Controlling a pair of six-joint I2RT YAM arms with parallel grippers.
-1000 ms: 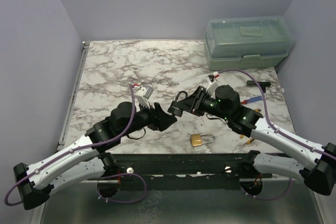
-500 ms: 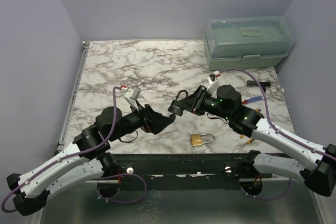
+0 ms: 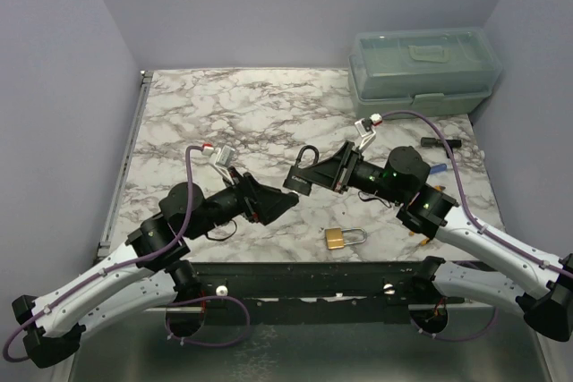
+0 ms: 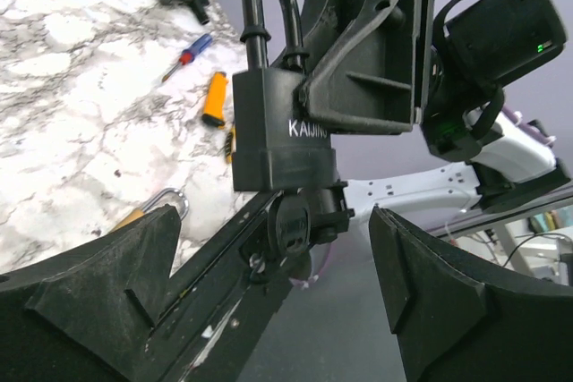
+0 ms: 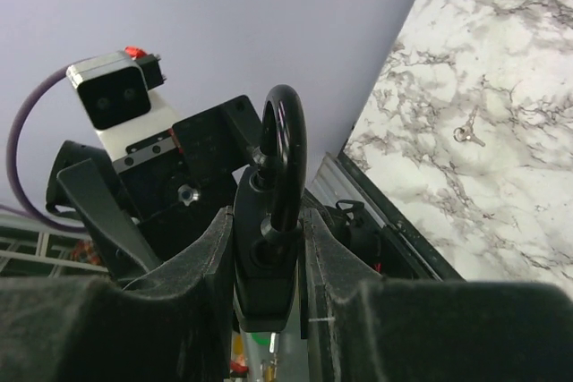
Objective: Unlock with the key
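The right gripper (image 3: 307, 177) was clamped on the body of a black padlock (image 4: 282, 131), its two fingers (image 5: 201, 261) pressed against either side, and held it in the air over the middle of the desk (image 3: 197, 114), nearer the near edge than the far one. The shackle (image 5: 283, 145) stood out clear of the fingers. Both legs of it ran into the body, so the lock was closed. A black-headed key (image 4: 291, 225) stuck out of the end of the body opposite the shackle.

The left gripper (image 3: 279, 206) faced the padlock from just beside it with its jaws spread wide and nothing in them. In its wrist view the key sat between the two fingers (image 4: 98, 284), untouched by either.

On the marble, a brass padlock (image 3: 340, 238) lay close to the near edge, right of the middle. A small loose key (image 5: 467, 136) lay flat elsewhere on the surface. Toward the right edge were a red-and-blue screwdriver (image 4: 188, 55), an orange-handled tool (image 4: 215, 100) and a short black tool (image 3: 440, 143) — and a pale green toolbox (image 3: 423, 64) filled the far right corner.
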